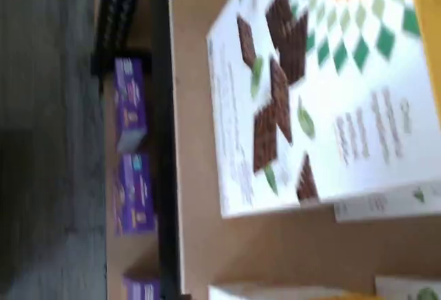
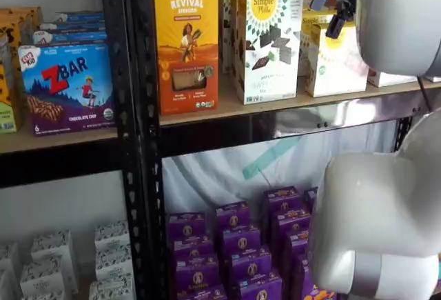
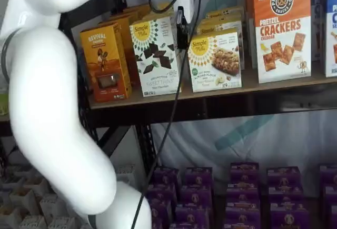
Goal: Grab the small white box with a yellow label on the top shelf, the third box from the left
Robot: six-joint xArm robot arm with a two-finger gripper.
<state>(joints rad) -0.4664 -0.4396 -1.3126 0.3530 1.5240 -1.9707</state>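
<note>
Small white box (image 3: 215,60) stands on the top shelf (image 3: 221,89), just below and right of the gripper (image 3: 181,26), whose black fingers hang between it and the Sweet Thins box (image 3: 156,55); finger gap cannot be told. Orange Revival box (image 3: 105,60) beyond; pretzel crackers (image 3: 282,29) on the other side. Purple boxes (image 3: 239,192) sit on the level underneath.

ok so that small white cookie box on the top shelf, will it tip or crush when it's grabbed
The small white box is short and broad-fronted, so it is probably steady. As a printed carton, it likely dents under a hard squeeze. The taller Sweet Thins box stands close beside it on the top shelf, so it may get nudged.
</note>
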